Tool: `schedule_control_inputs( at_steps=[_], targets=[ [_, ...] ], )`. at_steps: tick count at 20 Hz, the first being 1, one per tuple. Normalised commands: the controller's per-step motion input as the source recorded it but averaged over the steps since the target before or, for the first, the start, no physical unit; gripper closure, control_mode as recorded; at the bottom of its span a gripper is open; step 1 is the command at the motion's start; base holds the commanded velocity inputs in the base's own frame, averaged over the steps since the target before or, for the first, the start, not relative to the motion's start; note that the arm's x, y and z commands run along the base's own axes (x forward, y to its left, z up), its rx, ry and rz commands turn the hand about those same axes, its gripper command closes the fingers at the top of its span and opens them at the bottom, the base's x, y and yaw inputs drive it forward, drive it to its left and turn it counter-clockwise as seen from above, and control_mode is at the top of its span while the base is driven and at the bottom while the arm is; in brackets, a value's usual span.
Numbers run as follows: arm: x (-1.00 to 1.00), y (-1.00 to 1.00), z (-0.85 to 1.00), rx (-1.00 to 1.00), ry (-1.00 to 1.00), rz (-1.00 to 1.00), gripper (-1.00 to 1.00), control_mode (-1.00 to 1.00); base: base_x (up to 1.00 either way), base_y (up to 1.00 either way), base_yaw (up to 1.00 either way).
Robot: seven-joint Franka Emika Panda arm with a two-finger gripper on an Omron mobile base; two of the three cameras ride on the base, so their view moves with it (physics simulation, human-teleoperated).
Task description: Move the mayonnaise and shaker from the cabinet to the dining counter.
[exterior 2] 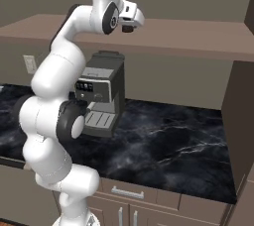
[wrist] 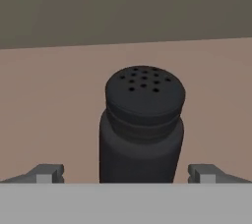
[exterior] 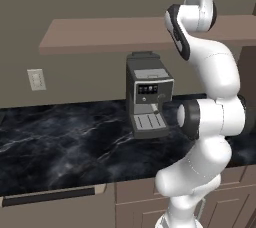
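hand view: gripper (wrist: 126,173) spread wide, its fingertips (wrist: 47,173) flanking the upright shaker (wrist: 141,127) without touching.

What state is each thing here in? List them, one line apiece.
shaker: upright on the cabinet, between the open fingers, not gripped.
end effector: open, one fingertip on each side of the shaker.
cabinet: open shelf board, bearing the shaker.
coffee machine: upright on the black marble worktop, below the cabinet.
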Motion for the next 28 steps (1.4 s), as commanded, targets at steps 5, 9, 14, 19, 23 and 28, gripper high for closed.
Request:
schedule_control_inputs(
  at_steps=[5,9,14,19,23,28],
  targets=[
    [0.13,-0.08,0.0,0.0,0.0,0.0,-1.0,-1.0,0.0,0.0,0.0],
    [0.11,-0.12,0.0,0.0,0.01,0.0,-1.0,-1.0,0.0,0.0,0.0],
    [0.02,-0.17,0.0,0.0,0.03,0.0,1.0,-1.0,0.0,0.0,0.0],
    [0.0,-0.21,0.0,0.01,0.0,0.0,1.0,-1.0,0.0,0.0,0.0],
    [-0.05,-0.09,-0.01,0.01,0.0,0.0,1.0,-1.0,0.0,0.0,0.0],
    [-0.64,-0.01,-0.1,0.0,-0.05,0.0,1.0,-1.0,0.0,0.0,0.0]
  ],
)
